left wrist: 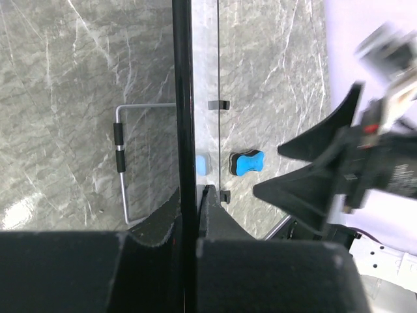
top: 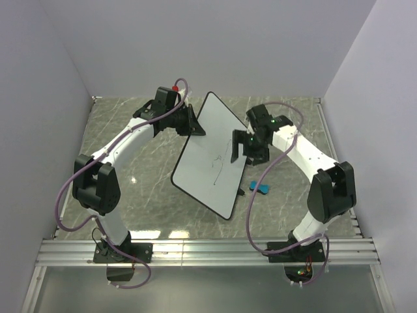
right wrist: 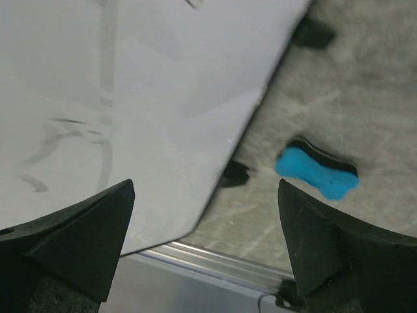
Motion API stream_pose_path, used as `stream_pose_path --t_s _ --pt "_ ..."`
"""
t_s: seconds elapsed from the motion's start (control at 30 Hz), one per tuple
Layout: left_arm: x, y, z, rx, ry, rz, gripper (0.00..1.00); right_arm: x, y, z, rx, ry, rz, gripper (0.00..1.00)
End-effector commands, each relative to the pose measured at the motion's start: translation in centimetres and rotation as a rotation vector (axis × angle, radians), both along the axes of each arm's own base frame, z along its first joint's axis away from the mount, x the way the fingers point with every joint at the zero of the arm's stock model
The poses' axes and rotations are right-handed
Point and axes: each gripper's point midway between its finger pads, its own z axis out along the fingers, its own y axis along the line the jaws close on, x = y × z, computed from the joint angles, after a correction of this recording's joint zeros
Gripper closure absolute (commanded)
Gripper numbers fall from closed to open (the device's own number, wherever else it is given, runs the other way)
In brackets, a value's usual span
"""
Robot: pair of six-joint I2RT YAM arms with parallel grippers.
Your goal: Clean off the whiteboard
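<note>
Two grippers | left gripper (left wrist: 193, 202): jaws pinched tight on whiteboard (top: 212, 156) rim | right gripper (right wrist: 206, 189): jaws wide apart, empty | blue eraser (right wrist: 317, 171) lies nearby

Pale lavender walls (top: 45, 52) enclose a grey marbled tabletop (top: 150, 208) edged by aluminium rails (top: 208, 251).

Whiteboard (top: 205, 166) sits skewed mid-counter (top: 146, 195), w/ faint black scribbles (top: 220, 158) toward its right side. Left gripper (top: 195, 125) is on the board's far-left edge; right gripper (top: 240, 149) is over the right edge, next to the scribbles. Blue eraser (top: 260, 188) lies on the counter just right of the board, apart from both grippers.
</note>
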Motion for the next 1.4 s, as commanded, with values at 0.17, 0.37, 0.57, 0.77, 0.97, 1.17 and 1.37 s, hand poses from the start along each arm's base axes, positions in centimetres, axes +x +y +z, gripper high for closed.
stream_pose_path --t_s 0.17,0.37,0.57,0.77,0.97,1.17,1.37 --pt "-4.5 2.0 -10.5 0.375 0.11 -0.162 1.0 -3.9 -5.4 -3.7 -0.179 0.094 -0.101 0.03" --pt "-4.6 2.0 -10.1 0.365 0.104 -0.164 1.0 -4.9 -8.3 -5.9 -0.272 0.138 -0.137 0.04" --pt "-5.0 2.2 -10.0 0.36 0.098 -0.161 1.0 -4.8 -12.0 -4.9 -0.534 0.112 -0.1 0.05" --pt "-4.9 2.1 -9.8 0.355 0.09 -0.16 1.0 -5.0 -10.9 -5.4 -0.53 0.142 -0.083 0.06" --pt "-5.1 2.0 -9.6 0.345 0.088 -0.164 1.0 -6.8 -8.9 -7.6 -0.58 0.197 0.012 0.06" --pt "-5.2 2.1 -9.6 0.344 0.083 -0.162 1.0 -7.9 -9.0 -9.7 -0.588 0.239 -0.019 0.06" --pt "-5.5 2.2 -9.6 0.339 0.084 -0.164 1.0 -7.1 -8.9 -10.8 -0.605 0.246 -0.034 0.06"
